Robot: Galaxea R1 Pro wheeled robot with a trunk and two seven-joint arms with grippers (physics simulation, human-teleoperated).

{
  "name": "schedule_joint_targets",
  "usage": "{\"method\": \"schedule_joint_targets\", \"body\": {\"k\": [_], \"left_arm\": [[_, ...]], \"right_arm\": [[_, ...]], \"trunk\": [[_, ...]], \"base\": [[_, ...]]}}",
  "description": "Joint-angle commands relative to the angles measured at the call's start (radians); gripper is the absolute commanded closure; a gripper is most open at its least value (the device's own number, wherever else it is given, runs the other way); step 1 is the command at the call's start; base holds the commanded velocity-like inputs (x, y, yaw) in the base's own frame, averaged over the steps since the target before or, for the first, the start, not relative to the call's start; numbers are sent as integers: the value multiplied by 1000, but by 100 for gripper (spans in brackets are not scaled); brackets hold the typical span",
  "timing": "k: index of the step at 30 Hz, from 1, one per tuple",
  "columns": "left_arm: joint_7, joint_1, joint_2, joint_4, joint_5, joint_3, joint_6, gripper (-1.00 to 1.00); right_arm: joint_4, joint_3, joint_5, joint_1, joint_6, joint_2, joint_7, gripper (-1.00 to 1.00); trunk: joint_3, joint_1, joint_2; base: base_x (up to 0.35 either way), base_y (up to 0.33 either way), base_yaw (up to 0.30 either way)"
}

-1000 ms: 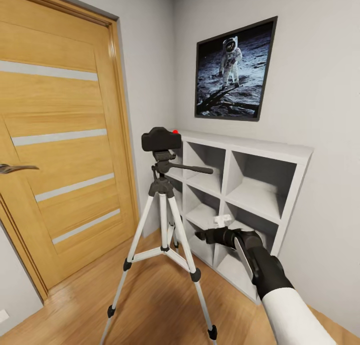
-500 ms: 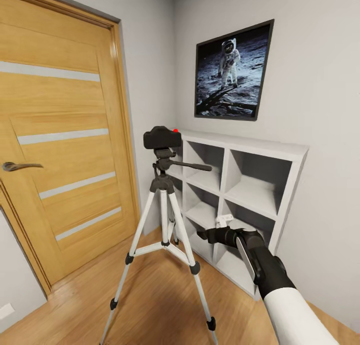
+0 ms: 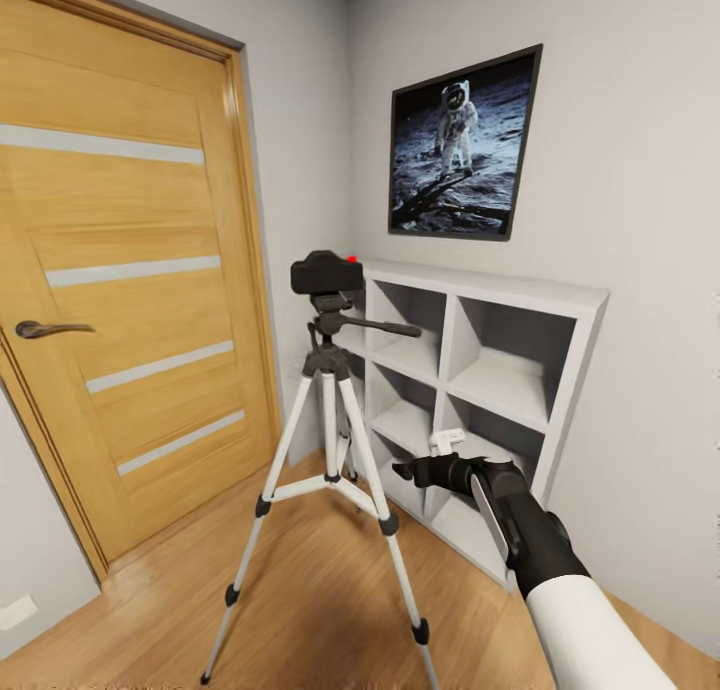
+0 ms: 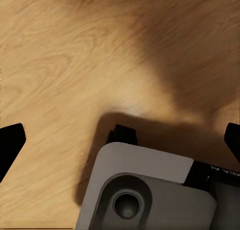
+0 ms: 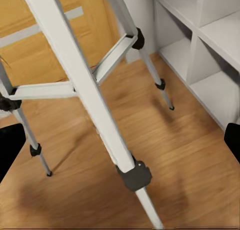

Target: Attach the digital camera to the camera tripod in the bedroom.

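Right arm reaching forward, both grippers spread

In the head view the right arm [image 3: 560,590] rises from the lower right corner, white forearm then black wrist, with the right gripper [image 3: 405,469] pointing left at its end. In the right wrist view its black fingertips [image 5: 10,145] sit at opposite edges, wide apart. The left gripper's fingertips [image 4: 11,140] likewise sit far apart at the edges, over the robot's grey base [image 4: 150,190].
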Motion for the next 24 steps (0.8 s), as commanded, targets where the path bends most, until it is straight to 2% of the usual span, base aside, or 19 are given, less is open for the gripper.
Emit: {"method": "schedule_joint_targets", "body": {"k": [1,6,12,15,16,17,20,21,22,23,24], "left_arm": [[-4,-1,0,0,11,-8,2,-100],[-4,-1,0,0,11,-8,1,-100],[-4,-1,1,0,11,-8,1,-100],[-4,-1,2,0,11,-8,1,-100],[-4,-1,3,0,11,-8,1,-100],[-4,-1,3,0,11,-8,1,-100],[-4,-1,2,0,11,-8,1,-100],[-4,-1,1,0,11,-8,1,-100],[-5,-1,0,-1,10,-9,1,-100],[-5,-1,-3,-1,10,-9,1,-100],[-5,-1,-4,-1,10,-9,1,-100]], "right_arm": [[-1,-1,7,-1,4,0,4,-100],[-1,-3,7,-1,4,0,0,-100],[8,-11,2,-1,5,-5,-4,-100],[27,-25,0,-1,8,-27,-10,-100],[135,-80,-3,-1,4,-96,-32,-100],[205,-111,-5,-1,-2,-125,-39,-100],[359,-173,-3,-1,-51,-176,-48,-100],[436,-193,-2,-1,-97,-200,-51,-100],[595,-215,1,-1,-204,-244,-58,-100],[708,-220,4,-1,-272,-260,-71,-100],[768,-222,7,-1,-309,-267,-80,-100]], "trunk": [[-1,-1,-1],[-1,-1,-1],[-1,-1,-1],[-1,-1,-1],[-1,-1,-1],[-1,-1,-1],[-1,-1,-1],[-1,-1,-1],[-1,-1,-1],[-1,-1,-1],[-1,-1,-1]], "base": [[-264,67,0],[-177,81,0],[-19,10,0],[-3,2,0],[0,0,0],[0,0,0],[0,0,0],[0,0,0],[0,0,0],[0,0,0],[0,0,0]]}}
